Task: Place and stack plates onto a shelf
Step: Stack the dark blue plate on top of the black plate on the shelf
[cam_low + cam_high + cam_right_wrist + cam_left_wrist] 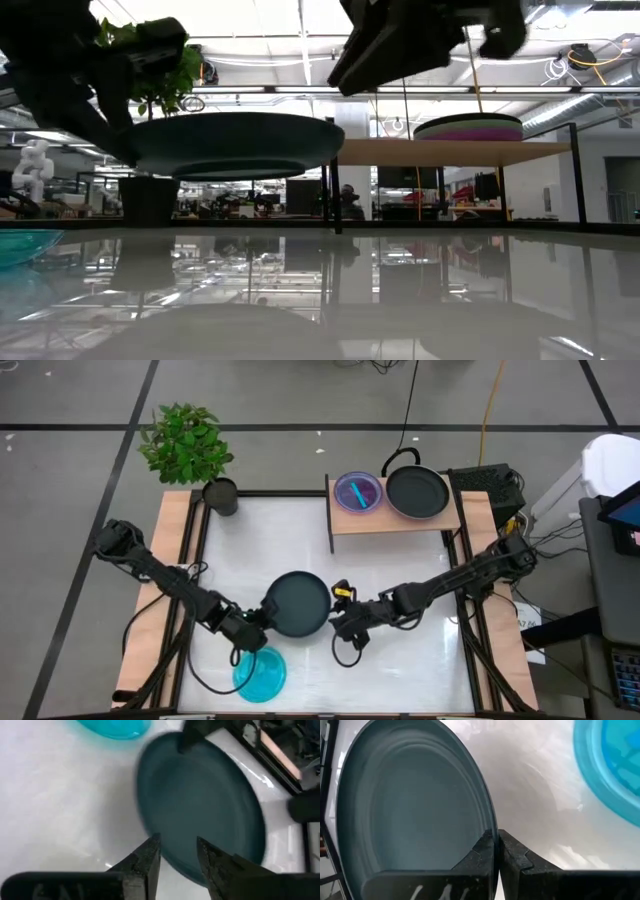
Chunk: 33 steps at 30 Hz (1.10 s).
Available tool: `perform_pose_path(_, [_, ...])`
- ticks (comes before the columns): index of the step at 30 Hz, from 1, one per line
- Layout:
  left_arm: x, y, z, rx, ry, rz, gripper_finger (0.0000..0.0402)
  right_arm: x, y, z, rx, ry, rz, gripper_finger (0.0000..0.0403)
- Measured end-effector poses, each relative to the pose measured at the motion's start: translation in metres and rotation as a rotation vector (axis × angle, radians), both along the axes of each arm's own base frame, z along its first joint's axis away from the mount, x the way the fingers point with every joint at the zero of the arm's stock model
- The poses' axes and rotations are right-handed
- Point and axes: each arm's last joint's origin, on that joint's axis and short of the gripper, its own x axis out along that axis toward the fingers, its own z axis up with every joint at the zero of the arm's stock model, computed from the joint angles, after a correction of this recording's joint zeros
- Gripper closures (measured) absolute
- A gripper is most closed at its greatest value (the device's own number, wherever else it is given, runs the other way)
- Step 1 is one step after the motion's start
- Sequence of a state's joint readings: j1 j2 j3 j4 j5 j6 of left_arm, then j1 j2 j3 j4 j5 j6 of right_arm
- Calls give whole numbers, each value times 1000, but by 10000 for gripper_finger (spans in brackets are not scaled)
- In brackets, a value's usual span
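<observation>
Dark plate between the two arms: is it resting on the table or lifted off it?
Lifted. In the low view the dark plate hangs level above the table, its rim clamped by the left pincer.

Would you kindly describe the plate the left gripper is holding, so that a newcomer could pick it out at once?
Start at the white table and look to its middle, between the two arms. There the left gripper pinches the rim of a dark plate, held clear of the surface. The cyan plate lies flat nearby, and the other plates sit on the shelf.
</observation>
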State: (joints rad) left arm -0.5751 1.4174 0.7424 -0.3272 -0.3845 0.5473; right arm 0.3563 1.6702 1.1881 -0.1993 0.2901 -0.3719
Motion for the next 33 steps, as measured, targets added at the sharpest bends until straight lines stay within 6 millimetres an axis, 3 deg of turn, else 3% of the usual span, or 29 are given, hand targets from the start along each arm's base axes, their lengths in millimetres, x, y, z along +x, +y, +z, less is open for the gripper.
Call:
perform_pose_path(6, [5,4,1,-38,1,-15,392,2,4,-10,-9,35,41,275])
perform_pose_path(17, [9,8,2,-29,-9,-48,392,14,-5,-39,-121,122,91,280])
perform_pose_path(33, [12,13,3,-33,-23,-3,369,12,-3,-40,-100,139,132,397])
